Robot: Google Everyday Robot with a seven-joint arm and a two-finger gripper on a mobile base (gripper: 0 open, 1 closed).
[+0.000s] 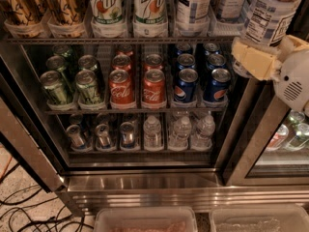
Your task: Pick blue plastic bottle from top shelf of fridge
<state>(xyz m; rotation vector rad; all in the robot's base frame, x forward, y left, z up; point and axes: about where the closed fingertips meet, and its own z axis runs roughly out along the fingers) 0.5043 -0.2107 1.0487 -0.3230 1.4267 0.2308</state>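
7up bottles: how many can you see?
2: one 7up bottle beside another on the top shelf, left of centre; more may hide behind. The hand at right grips the blue plastic bottle.
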